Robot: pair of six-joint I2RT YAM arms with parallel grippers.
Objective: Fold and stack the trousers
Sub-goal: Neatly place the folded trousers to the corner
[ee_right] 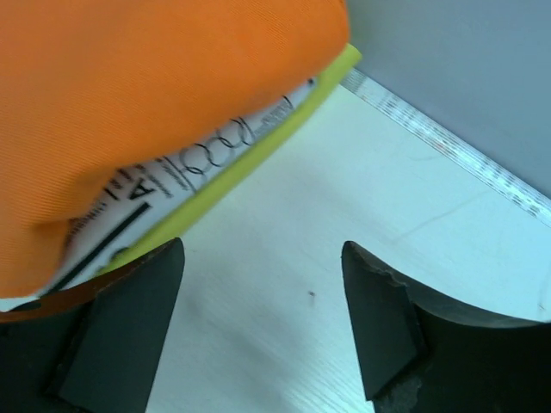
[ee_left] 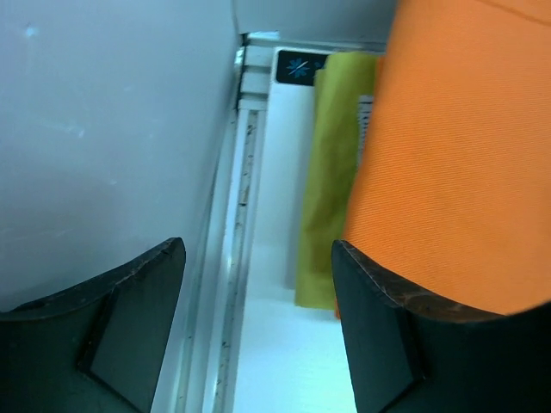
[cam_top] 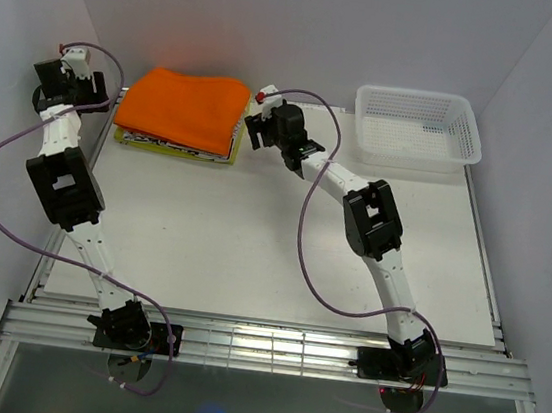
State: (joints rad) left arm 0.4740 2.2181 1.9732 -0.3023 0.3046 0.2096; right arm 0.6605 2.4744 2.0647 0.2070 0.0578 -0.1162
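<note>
Top view: fixed high at the near side, facing down on the whole table [cam_top: 250, 254]; wrist views: each close in, looking forward, the left gripper [ee_left: 258, 258] with the trousers [ee_left: 456, 155] just to its right, the right gripper [ee_right: 263, 258] with them at its upper left, and all three views sharing the trousers.

The left arm [cam_top: 62, 137] and right arm [cam_top: 336, 180] are white, black-jointed, with purple cables [cam_top: 300, 235].

trousers [cam_top: 190, 105] — matt, finely ribbed cloth
</note>
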